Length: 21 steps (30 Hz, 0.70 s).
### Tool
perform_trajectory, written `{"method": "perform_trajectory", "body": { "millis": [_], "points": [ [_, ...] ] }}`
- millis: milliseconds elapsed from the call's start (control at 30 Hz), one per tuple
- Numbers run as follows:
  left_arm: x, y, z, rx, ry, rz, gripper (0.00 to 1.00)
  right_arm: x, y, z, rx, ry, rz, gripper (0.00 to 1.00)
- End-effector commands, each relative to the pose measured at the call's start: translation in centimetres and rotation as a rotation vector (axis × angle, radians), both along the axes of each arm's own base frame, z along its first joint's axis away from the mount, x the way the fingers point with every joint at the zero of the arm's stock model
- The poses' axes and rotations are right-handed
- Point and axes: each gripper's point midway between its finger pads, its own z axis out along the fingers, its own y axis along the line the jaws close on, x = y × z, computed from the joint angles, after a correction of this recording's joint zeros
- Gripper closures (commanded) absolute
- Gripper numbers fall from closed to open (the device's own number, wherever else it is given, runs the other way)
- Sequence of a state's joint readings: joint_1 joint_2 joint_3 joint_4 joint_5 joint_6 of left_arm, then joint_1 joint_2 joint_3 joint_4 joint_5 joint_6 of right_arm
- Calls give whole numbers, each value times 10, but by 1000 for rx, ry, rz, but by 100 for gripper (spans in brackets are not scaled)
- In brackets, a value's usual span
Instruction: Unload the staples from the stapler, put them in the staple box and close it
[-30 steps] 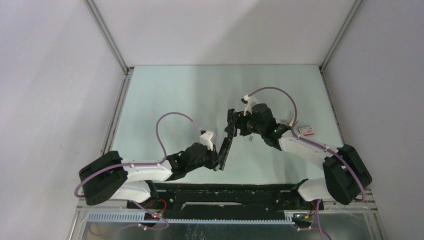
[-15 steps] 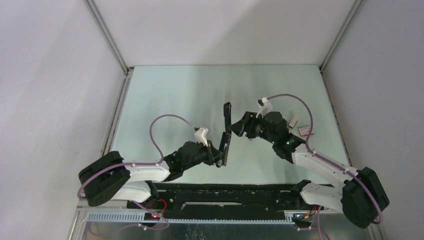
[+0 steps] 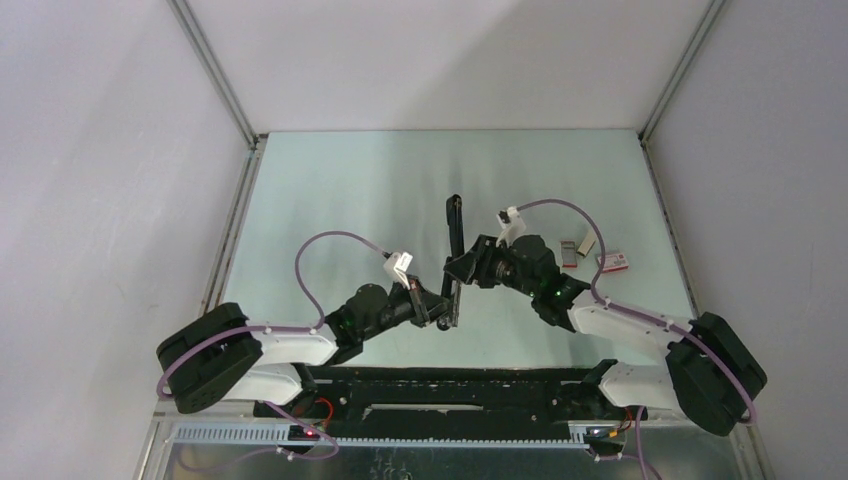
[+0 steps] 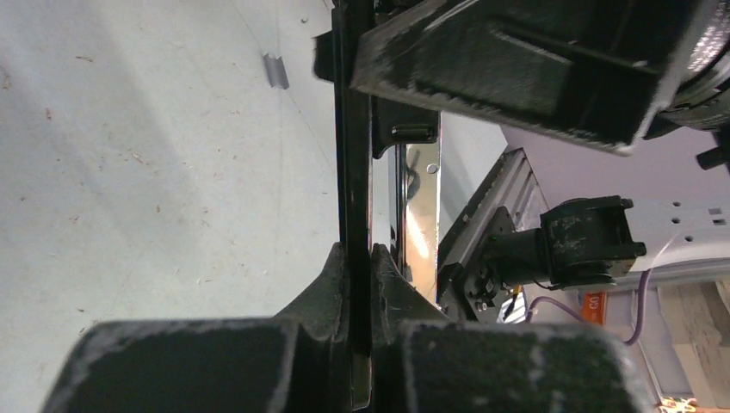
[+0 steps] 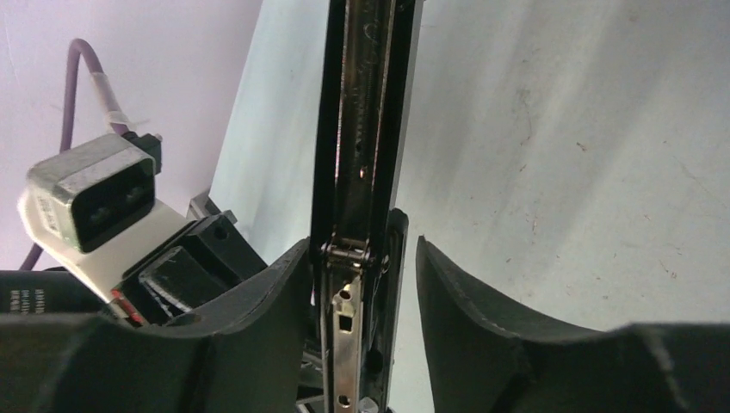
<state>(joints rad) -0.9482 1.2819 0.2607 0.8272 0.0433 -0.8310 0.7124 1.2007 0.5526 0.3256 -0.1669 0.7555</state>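
The stapler (image 3: 454,232) is a long thin black bar, swung open, reaching from near the arms toward the far side of the table. My left gripper (image 3: 443,312) is shut on its near end; in the left wrist view the fingertips (image 4: 331,267) pinch the black bar (image 4: 353,172) edge-on. My right gripper (image 3: 458,270) straddles the stapler at its hinge. In the right wrist view the silvery strip (image 5: 360,129) runs between open jaws (image 5: 361,249): the left finger lies against the bar, the right finger stands apart. Whether staples sit in the channel I cannot tell.
A small red-and-white box (image 3: 613,262) and two short silvery-beige pieces (image 3: 587,244) lie on the table to the right. A small piece of grey tape is stuck flat on the table beyond the stapler. Metal rails edge the table left and right.
My right gripper has swung out to the right and come back to the stapler's hinge, with its jaws narrowing. The stapler's upper arm has opened out toward the far side. The left grip holds.
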Motion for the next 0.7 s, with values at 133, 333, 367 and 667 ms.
{"method": "perform_trajectory", "body": {
  "millis": [133, 333, 367, 667],
  "points": [
    [1, -7, 48, -148, -107, -21, 100, 3, 11, 3, 19, -30, 5, 61],
    [0, -8, 44, -138, -100, -30, 100, 2, 8, 2, -21, -64, 5, 97],
    [1, -9, 43, -137, -99, -33, 100, 1, 8, 2, -23, -70, 9, 100],
    [3, -14, 38, -106, -76, -52, 68, 6, 2, 6, -59, -98, -34, 100]
  ]
}}
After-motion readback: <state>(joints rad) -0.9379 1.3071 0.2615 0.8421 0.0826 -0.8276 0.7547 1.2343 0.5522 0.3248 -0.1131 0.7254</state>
